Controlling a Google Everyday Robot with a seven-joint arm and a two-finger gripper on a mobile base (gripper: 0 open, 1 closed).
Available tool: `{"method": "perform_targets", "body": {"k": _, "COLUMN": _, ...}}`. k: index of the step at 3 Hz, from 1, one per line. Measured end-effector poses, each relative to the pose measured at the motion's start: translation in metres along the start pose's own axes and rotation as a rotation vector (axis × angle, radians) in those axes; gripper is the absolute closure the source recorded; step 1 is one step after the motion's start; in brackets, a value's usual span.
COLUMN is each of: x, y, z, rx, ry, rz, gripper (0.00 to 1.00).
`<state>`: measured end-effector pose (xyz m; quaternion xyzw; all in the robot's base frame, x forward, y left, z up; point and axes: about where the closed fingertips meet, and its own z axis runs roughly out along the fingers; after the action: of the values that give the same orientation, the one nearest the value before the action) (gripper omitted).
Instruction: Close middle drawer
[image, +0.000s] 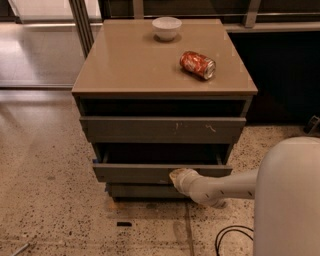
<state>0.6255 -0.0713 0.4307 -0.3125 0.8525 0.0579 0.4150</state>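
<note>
- The middle drawer (131, 173) stands pulled out toward the near side of the cabinet (125, 70). Its plain front sits nearer than the scratched upper drawer front (150, 130) above it, with a dark gap showing into the tray.
- The gripper (179, 176) is at the drawer's front face, right of centre and touching it or very nearly so. The pale arm (225, 187) reaches in from the near right. Whether the gripper is spread or closed cannot be told here.
- The drawer looks like stiff wood, wide and shallow, and probably fairly light on its runners. A flat push should move it, and no grip is needed.
- With no handle, the best contact is the flat front, near its middle. A push far off to one side may skew so wide a drawer and jam it.
- On the cabinet top a white bowl (167, 27) sits at the far edge and a red can (198, 65) lies on its side to the right. A hard shove could roll the can.
</note>
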Motion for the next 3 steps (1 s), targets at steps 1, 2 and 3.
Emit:
{"method": "perform_targets", "body": {"k": 1, "x": -0.002, "y": -0.001, "z": 0.007, "rx": 0.003, "ry": 0.004, "rz": 0.003, "gripper": 1.00}}
{"method": "perform_targets", "body": {"k": 2, "x": -0.011, "y": -0.007, "z": 0.021, "rx": 0.022, "ry": -0.003, "rz": 0.014, "gripper": 1.00}}
{"method": "perform_targets", "body": {"k": 3, "x": -0.011, "y": -0.007, "z": 0.021, "rx": 0.022, "ry": -0.003, "rz": 0.014, "gripper": 1.00}}
